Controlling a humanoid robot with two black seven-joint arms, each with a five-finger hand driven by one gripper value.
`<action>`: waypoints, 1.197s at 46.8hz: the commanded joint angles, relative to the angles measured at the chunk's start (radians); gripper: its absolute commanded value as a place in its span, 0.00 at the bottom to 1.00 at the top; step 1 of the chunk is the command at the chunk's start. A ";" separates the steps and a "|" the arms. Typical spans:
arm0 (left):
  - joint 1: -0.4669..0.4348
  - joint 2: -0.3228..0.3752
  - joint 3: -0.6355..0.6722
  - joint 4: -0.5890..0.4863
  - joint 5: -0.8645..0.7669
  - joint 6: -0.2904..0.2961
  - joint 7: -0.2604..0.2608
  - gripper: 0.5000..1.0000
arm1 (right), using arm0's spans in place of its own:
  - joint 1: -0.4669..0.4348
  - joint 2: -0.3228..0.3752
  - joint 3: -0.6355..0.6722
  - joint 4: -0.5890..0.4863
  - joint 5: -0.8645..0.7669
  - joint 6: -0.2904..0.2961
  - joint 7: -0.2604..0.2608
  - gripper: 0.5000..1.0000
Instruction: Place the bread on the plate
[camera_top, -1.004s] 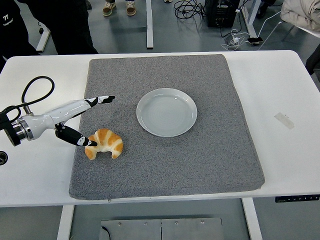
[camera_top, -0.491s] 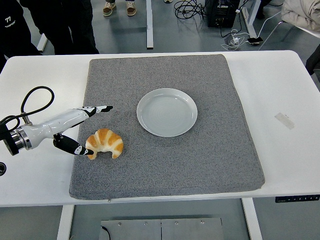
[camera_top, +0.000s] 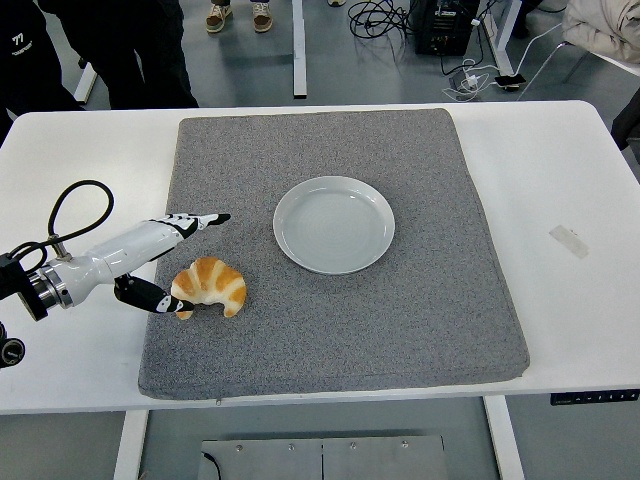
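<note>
In the head view, a golden, ridged crescent of bread (camera_top: 209, 286) lies on a coarse grey felt mat (camera_top: 400, 320) near its left edge, well apart from the smooth, round, pale plate (camera_top: 334, 224) at the mat's middle. The left hand (camera_top: 165, 265) is spread wide and holds nothing, its lower finger touching the bread's left end. Bare mat lies between bread and plate, and the white bench (camera_top: 570, 300) shows at the mat's sides.

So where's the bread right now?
The bread lies on the grey mat's near-left part, left of the plate, between the left hand's fingers.
</note>
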 joint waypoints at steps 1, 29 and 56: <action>0.008 -0.012 0.000 0.003 -0.002 0.008 0.000 0.97 | 0.000 0.000 0.000 0.000 0.000 0.000 0.000 1.00; 0.068 -0.072 0.000 0.075 -0.003 0.053 0.000 0.97 | 0.000 0.000 0.000 0.000 0.000 0.000 0.000 1.00; 0.077 -0.112 -0.019 0.121 -0.011 0.053 -0.002 0.75 | 0.000 0.000 0.000 0.000 0.000 0.000 0.000 1.00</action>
